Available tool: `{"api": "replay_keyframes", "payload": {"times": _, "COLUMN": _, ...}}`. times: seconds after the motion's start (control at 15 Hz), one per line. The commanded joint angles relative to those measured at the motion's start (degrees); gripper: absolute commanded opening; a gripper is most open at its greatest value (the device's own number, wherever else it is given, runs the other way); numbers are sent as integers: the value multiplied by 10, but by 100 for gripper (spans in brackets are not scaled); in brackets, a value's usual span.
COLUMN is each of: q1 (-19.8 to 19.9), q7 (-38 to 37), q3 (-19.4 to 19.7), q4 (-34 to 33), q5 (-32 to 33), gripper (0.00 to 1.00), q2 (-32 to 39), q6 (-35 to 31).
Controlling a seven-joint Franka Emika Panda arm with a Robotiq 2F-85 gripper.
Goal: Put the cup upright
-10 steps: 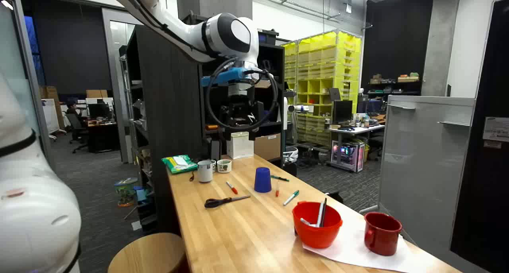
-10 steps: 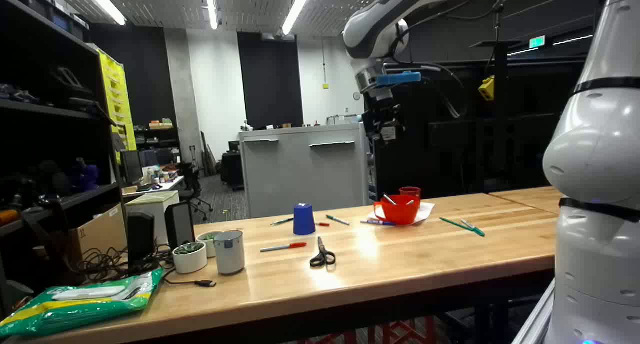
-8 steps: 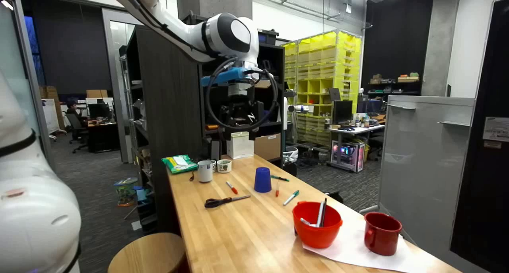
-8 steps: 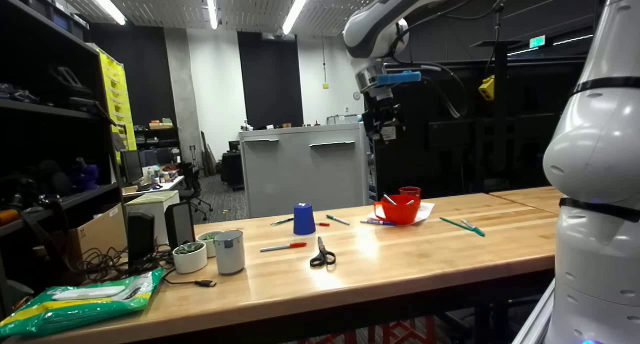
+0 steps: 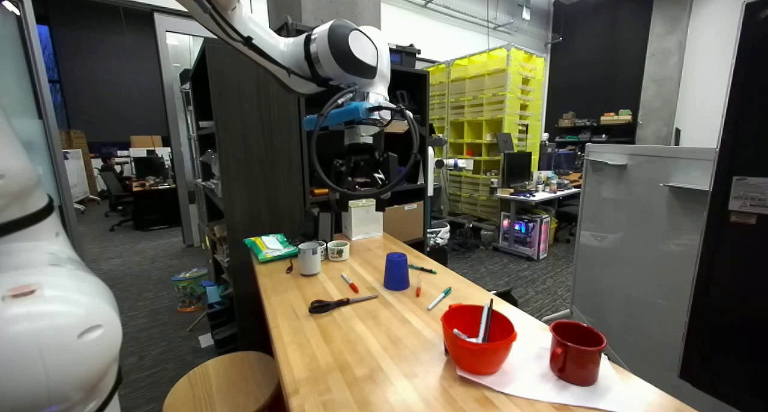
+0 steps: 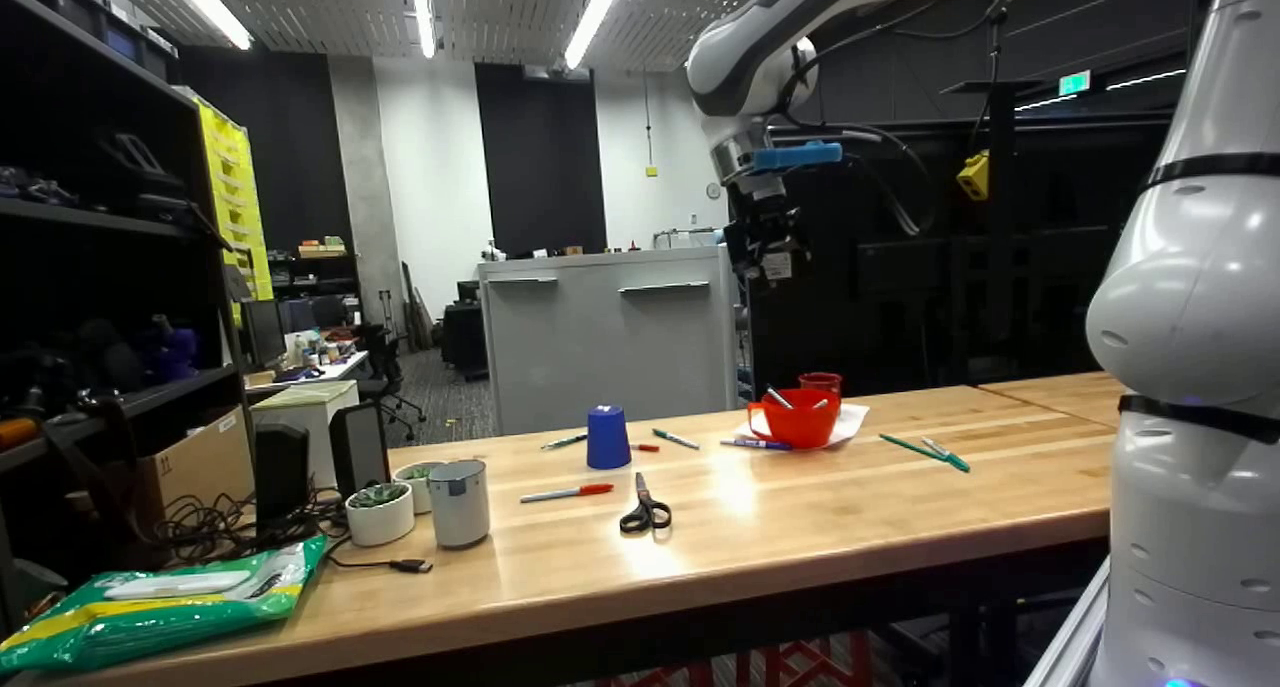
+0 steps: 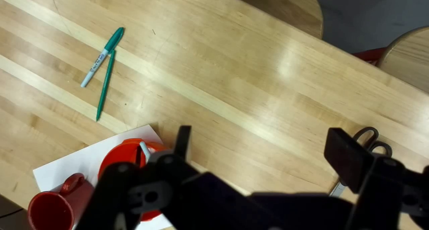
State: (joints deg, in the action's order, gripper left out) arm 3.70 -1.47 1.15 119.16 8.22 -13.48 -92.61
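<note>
The dark blue cup (image 5: 396, 271) stands on the wooden table, narrow closed end up and wider end down, so it looks upside down. It also shows in an exterior view (image 6: 608, 439). It does not show in the wrist view. My gripper (image 7: 259, 133) is open, with its two fingers wide apart and nothing between them. In both exterior views the gripper (image 5: 363, 181) (image 6: 765, 267) hangs well above the table, apart from the cup.
A red bowl (image 5: 477, 352) with pens and a dark red mug (image 5: 577, 352) stand on white paper. Scissors (image 6: 646, 512), several markers, a grey mug (image 6: 460, 504), small plant pots (image 6: 380, 517) and a green packet (image 6: 170, 597) are on the table (image 6: 800, 507).
</note>
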Motion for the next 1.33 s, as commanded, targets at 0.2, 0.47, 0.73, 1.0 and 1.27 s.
{"api": "replay_keyframes", "payload": {"times": 0.2, "q1": -8, "q7": 0, "q3": 1, "q4": -14, "q5": 1, "gripper": 100, "q2": 18, "q6": -3}}
{"api": "replay_keyframes", "payload": {"times": 0.47, "q1": -23, "q7": 25, "q3": -9, "q4": -70, "q5": 8, "gripper": 100, "q2": 83, "q6": -21}}
{"api": "replay_keyframes", "payload": {"times": 0.73, "q1": -41, "q7": 54, "q3": -20, "q4": -150, "q5": 11, "gripper": 100, "q2": 165, "q6": -40}}
{"api": "replay_keyframes", "payload": {"times": 1.0, "q1": -55, "q7": 71, "q3": -28, "q4": -243, "q5": 18, "gripper": 100, "q2": 251, "q6": -39}}
{"api": "replay_keyframes", "payload": {"times": 1.27, "q1": -67, "q7": 94, "q3": -33, "q4": -328, "q5": 18, "gripper": 100, "q2": 325, "q6": -49}}
